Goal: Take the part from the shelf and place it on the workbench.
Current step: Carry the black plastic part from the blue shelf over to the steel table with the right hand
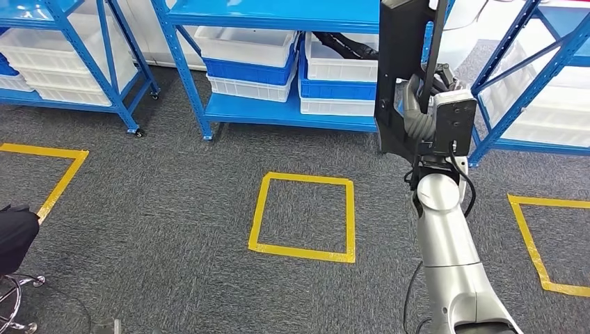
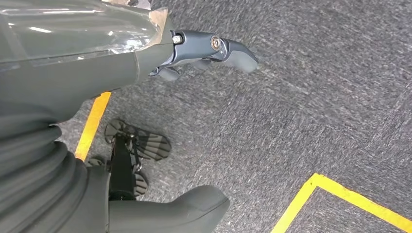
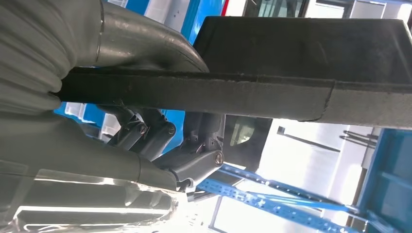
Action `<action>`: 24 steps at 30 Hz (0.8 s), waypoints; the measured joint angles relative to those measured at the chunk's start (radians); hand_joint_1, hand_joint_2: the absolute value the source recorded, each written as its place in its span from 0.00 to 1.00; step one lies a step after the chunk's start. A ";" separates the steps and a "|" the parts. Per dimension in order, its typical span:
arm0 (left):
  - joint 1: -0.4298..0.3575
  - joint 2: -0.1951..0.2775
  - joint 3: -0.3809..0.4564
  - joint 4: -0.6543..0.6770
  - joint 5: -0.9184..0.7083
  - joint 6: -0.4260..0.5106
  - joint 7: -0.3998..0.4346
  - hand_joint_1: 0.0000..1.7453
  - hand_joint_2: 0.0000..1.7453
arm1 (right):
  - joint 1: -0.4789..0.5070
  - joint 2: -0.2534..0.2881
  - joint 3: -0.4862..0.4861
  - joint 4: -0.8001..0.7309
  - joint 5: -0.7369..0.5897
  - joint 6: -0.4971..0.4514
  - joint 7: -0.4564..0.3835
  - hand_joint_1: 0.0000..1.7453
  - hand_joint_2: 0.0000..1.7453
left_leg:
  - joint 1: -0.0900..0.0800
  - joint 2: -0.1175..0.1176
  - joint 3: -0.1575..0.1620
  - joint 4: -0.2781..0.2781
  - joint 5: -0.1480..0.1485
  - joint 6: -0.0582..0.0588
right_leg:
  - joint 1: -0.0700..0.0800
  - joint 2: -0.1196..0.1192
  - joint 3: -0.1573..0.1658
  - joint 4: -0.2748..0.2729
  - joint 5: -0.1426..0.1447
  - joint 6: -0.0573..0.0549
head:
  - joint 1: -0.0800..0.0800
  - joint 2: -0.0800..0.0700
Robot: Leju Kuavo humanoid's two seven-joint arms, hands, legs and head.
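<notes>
Part [image 1: 401, 69]: flat black panel, matte, rough-edged, held upright in air in front of blue shelf [image 1: 278, 111], top cut off by frame. Right hand [image 1: 426, 104] grips it, fingers wrapped round edge, mostly hidden behind panel. Left hand [image 2: 204, 51] hangs over grey carpet [image 2: 316, 97], away from shelf, fingers spread open, holding nothing.
</notes>
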 joint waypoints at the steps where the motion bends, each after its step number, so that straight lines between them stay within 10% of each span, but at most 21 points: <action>1: 0.000 0.001 0.001 0.000 0.001 0.000 0.000 0.00 1.00 | -0.002 0.002 0.000 0.004 -0.006 0.002 -0.003 1.00 1.00 | 0.002 -0.001 -0.003 0.004 -0.003 -0.005 | -0.003 0.000 -0.001 0.000 0.004 -0.006 | 0.000 0.000; 6: -0.002 0.002 0.003 0.000 0.003 0.000 -0.001 0.00 1.00 | -0.013 0.014 -0.001 0.021 -0.014 0.008 -0.008 1.00 1.00 | 0.009 -0.003 -0.111 0.256 -0.146 -0.032 | -0.011 0.000 -0.016 -0.002 0.021 -0.032 | -0.010 0.000; 8: -0.001 0.002 0.003 0.000 0.004 0.000 -0.001 0.00 1.00 | -0.013 0.014 -0.001 0.028 -0.014 0.010 -0.008 1.00 1.00 | 0.011 -0.003 -0.123 0.296 -0.148 -0.032 | -0.009 0.000 -0.020 -0.001 0.025 -0.034 | -0.010 0.000; 13: -0.004 0.006 0.003 0.000 0.004 0.000 -0.001 0.00 1.00 | -0.019 0.017 -0.001 0.034 -0.014 0.011 -0.008 1.00 1.00 | 0.009 -0.006 0.030 0.014 -0.032 -0.014 | 0.000 0.001 -0.028 0.003 0.029 -0.028 | -0.010 0.000; 24: -0.016 0.009 0.006 0.001 0.008 0.007 -0.003 0.00 1.00 | -0.032 0.022 0.003 0.059 0.021 -0.024 -0.020 1.00 1.00 | -0.012 -0.007 0.009 0.005 -0.022 0.004 | -0.005 0.000 -0.049 0.001 0.046 0.003 | -0.008 0.000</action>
